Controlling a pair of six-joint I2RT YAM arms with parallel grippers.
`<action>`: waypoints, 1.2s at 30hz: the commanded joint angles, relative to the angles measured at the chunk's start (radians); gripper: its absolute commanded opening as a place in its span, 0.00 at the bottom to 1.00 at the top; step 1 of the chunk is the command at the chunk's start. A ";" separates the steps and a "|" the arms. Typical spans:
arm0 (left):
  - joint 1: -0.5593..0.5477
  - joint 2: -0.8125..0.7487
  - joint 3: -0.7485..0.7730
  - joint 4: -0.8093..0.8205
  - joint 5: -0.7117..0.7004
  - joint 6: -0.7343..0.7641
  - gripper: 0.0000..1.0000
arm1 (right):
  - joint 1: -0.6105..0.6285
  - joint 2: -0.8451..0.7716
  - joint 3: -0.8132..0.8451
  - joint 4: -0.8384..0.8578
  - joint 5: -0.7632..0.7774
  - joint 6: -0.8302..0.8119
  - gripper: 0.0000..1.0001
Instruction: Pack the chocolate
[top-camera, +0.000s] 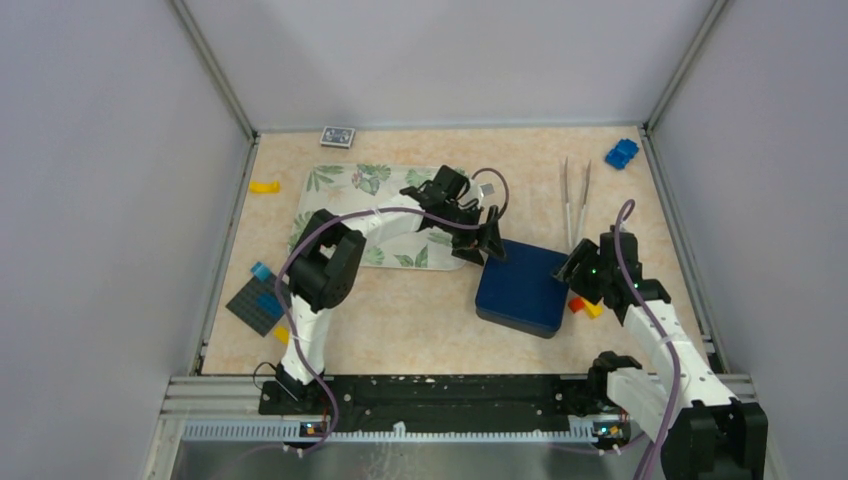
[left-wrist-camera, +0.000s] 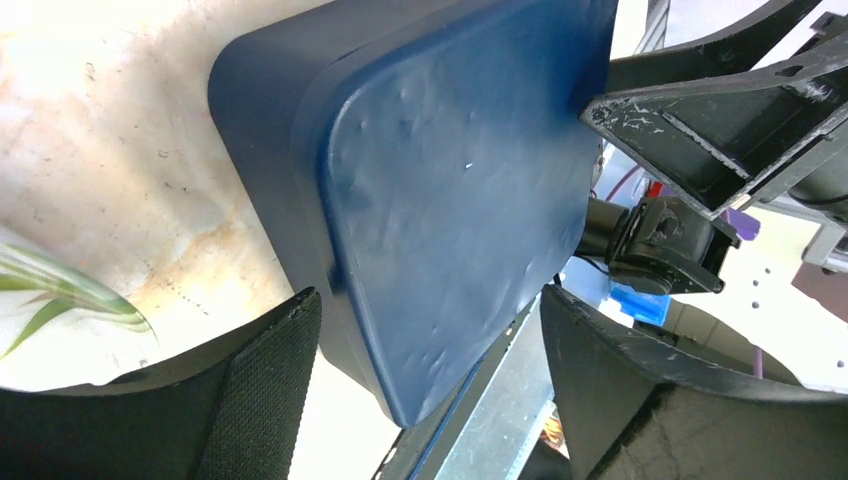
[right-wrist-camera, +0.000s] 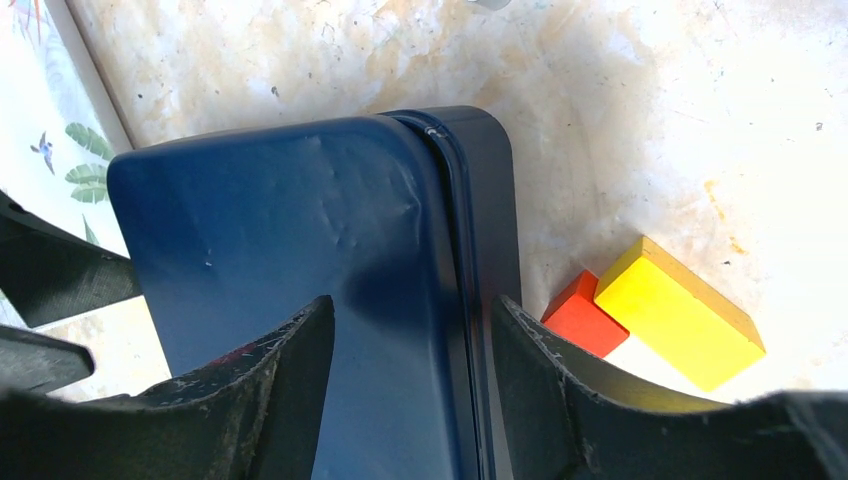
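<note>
A dark navy square box with a closed, rounded-corner lid (top-camera: 522, 287) lies flat on the beige marbled worktop (top-camera: 410, 310), a little right of centre in the overhead view, and both arms meet at it. The left claw (top-camera: 487, 243) sits at the box's upper-left corner. In the left wrist view this claw (left-wrist-camera: 430, 295) is spread wide, with one corner of the box (left-wrist-camera: 440, 190) filling the gap between its black fingers (left-wrist-camera: 260, 400), though whether they press on it cannot be told. The right claw (top-camera: 572, 268) is at the box's upper-right edge. In the right wrist view it (right-wrist-camera: 410, 305) is also spread, straddling the lid's rim (right-wrist-camera: 455, 260), with one finger over the lid top and the other beyond the side wall. No chocolate shows in any view, so its place relative to either claw cannot be told. A red block (right-wrist-camera: 583, 315) and a yellow block (right-wrist-camera: 680, 325) touch each other just right of the box. A leaf-printed white mat (top-camera: 340, 185) lies upper left of the box, under the left arm. A dark grey gridded square (top-camera: 255, 305) rests near the left edge of the overhead view.
</note>
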 joint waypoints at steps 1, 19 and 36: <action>-0.004 -0.094 0.014 -0.022 -0.057 0.045 0.89 | 0.006 -0.012 0.019 0.007 0.019 -0.001 0.59; -0.015 -0.053 -0.066 0.047 0.052 -0.010 0.52 | 0.007 0.000 0.029 -0.011 0.026 -0.018 0.61; -0.016 -0.049 0.011 -0.085 -0.055 0.052 0.85 | 0.008 -0.003 0.019 -0.006 0.024 -0.019 0.61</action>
